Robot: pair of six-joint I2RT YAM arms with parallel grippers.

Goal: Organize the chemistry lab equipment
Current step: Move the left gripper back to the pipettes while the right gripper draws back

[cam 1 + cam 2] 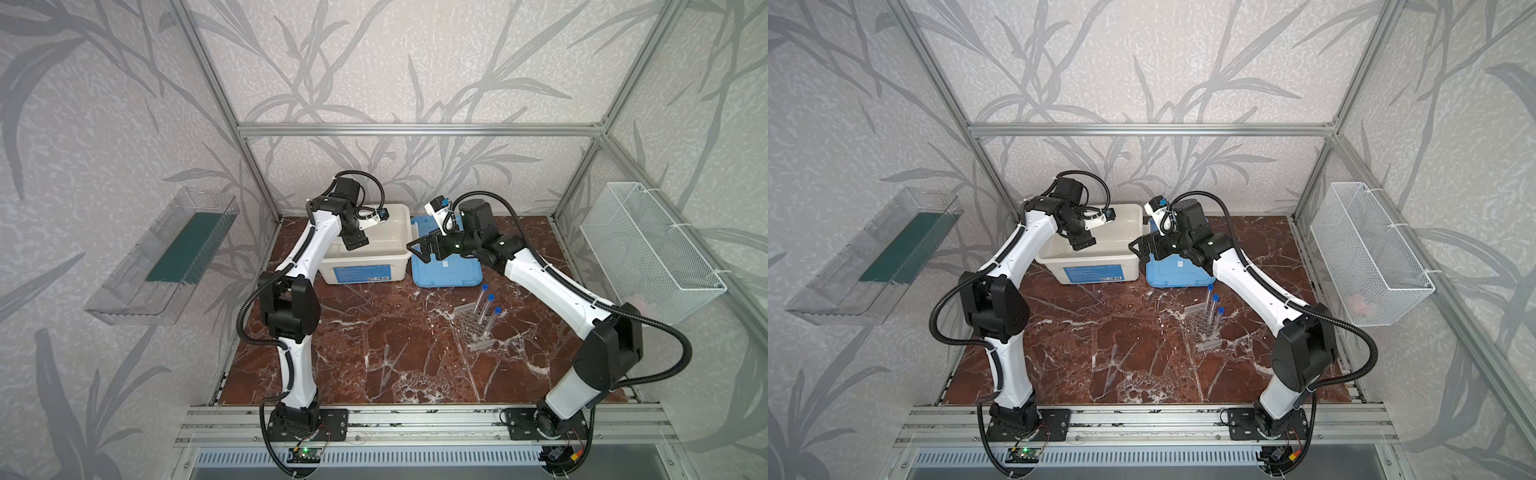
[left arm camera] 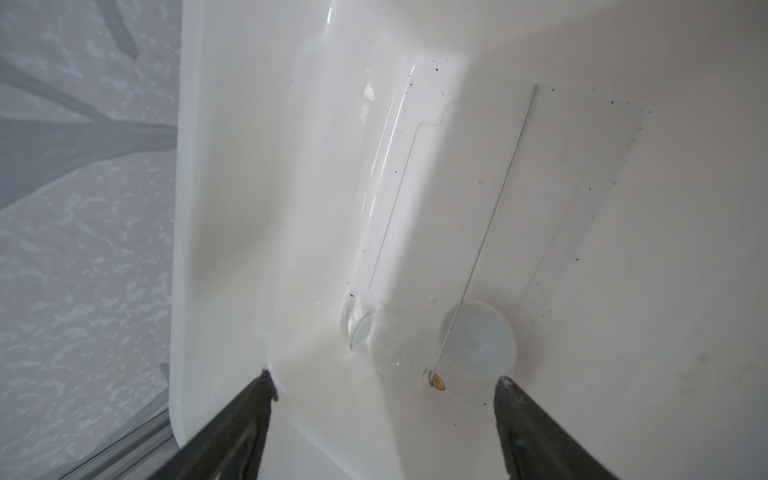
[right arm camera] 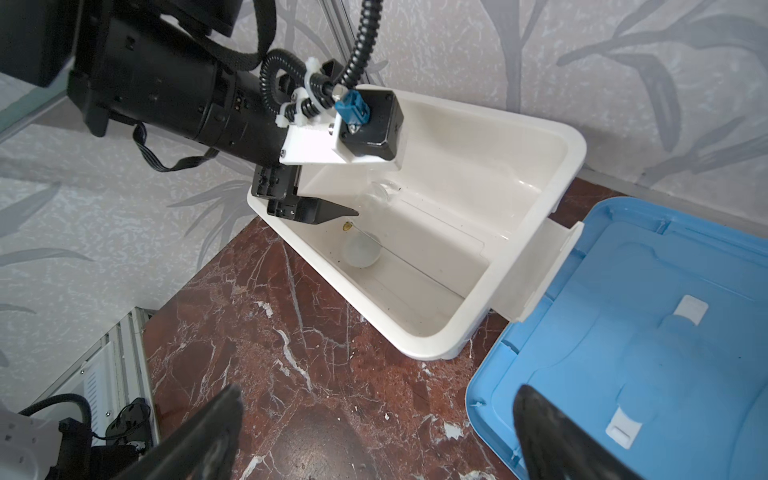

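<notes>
The left pincer hangs inside the white tub with its jaws wide apart and nothing between them. Just below it the small clear jar lies on its side on the tub floor. The round white dish sits just beside the jar, and the thin glass rod lies slanted with one end crossing the dish. That corner looks like the weak spot to me. The jar can roll, and a nudge from a fingertip could send it into the rod or tip the dish. If the pincer drops any lower it could press on the rod where it bridges the dish rim and snap it. The right pincer is also wide and empty, above the table between the tub and the blue lid. It is near enough to the other arm that the two could knock together if both reached into the tub. The three blue-capped tubes stand leaning in the clear rack, well apart from the tub and close to the right arm's forearm. A careless swing there, or lifting the rack unevenly, could spill them. The clear pipette lies flat on the marbled top near the front and is hard to make out, so a grab could easily miss it or scrape it along.
</notes>
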